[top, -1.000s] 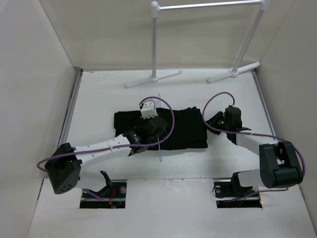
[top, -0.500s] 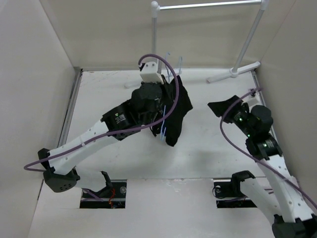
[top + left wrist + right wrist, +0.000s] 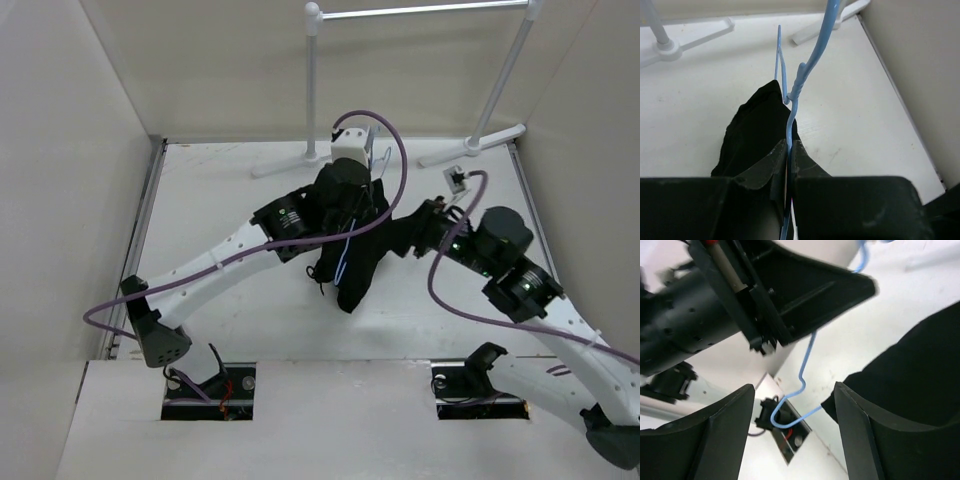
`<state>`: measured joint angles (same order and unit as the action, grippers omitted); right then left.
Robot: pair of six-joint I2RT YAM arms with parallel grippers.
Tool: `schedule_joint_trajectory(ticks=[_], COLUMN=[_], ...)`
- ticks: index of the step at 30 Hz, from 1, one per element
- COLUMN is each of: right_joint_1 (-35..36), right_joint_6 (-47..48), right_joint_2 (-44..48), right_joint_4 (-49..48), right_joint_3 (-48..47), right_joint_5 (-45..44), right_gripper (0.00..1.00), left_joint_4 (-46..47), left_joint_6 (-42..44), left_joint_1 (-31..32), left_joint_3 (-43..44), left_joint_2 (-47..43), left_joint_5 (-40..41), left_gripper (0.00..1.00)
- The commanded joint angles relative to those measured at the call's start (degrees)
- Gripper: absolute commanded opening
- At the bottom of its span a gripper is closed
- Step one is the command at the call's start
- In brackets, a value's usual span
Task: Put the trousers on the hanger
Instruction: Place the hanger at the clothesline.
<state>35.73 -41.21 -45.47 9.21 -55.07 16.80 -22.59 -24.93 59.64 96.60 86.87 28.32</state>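
Item: the black soft-fabric trousers (image 3: pixel 357 268) hang in a bunched fold, draped on the thin pale-blue clothes hanger (image 3: pixel 792 112). They are raised over the middle of the desk, somewhat toward its far edge. Whether the lowest fold touches the desk surface cannot be told from the overhead view. In the left wrist view the cloth falls to one side of the hanger wire, directly below the fingers.

Left pincer (image 3: pixel 790 146): jaws together, clamped on the hanger wire, which passes up between the two dark fingers and bends toward the far right corner of the desk.

Right pincer (image 3: pixel 792 387): jaws apart, nothing gripped. It sits just right of the hanging cloth. In the right wrist view, one dark fold of the trousers lies close beside its right finger (image 3: pixel 862 430); contact cannot be confirmed. One of the hanger's shoulder ends shows between the fingers, farther off.

Surroundings: a white metal rack (image 3: pixel 313 90) with T-shaped feet stands along the far edge of the white desk (image 3: pixel 215 195). A purple cable (image 3: pixel 398 175) loops over the left arm.
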Motion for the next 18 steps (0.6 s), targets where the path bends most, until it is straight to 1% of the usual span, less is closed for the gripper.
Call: schedule_joint_trajectory(ticks=[1,5,8,12,13,18], right_joint_1=[2.98,6.15,7.12,7.73,8.26,9.14], right_joint_6=[3.06,3.94,4.12,2.89,2.54,0.7], right_joint_2=[-4.17,-8.22,-9.8,-11.21,-11.48,-13.5], right_joint_4=[-4.64,-5.78,-6.75,-10.69,-11.92,-14.4], right_joint_3=[-1.71,-2.15,-1.71,-0.39,-0.13,0.49], right_joint_5=[-3.08,-4.83,-6.42,-5.64,-5.55,-5.63], right_gripper=[0.71,0.69,0.66,0.61,0.59,0.35], left_joint_4=[4.04,4.04,4.22,5.1,5.45,5.8], left_joint_6=[0.06,-0.56,-1.26,-2.14,-2.32,-2.93], left_joint_1=[0.26,0.61,0.87,0.96,0.96,0.61], left_joint_3=[5.09,5.18,4.74,3.95,3.78,3.34], left_joint_2=[-1.53,-1.18,-1.09,-1.09,-1.09,-1.26], left_joint_5=[-0.98,-1.07,-1.07,-1.07,-1.07,-1.07], left_gripper=[0.0,0.0,0.0,0.0,0.0,0.0])
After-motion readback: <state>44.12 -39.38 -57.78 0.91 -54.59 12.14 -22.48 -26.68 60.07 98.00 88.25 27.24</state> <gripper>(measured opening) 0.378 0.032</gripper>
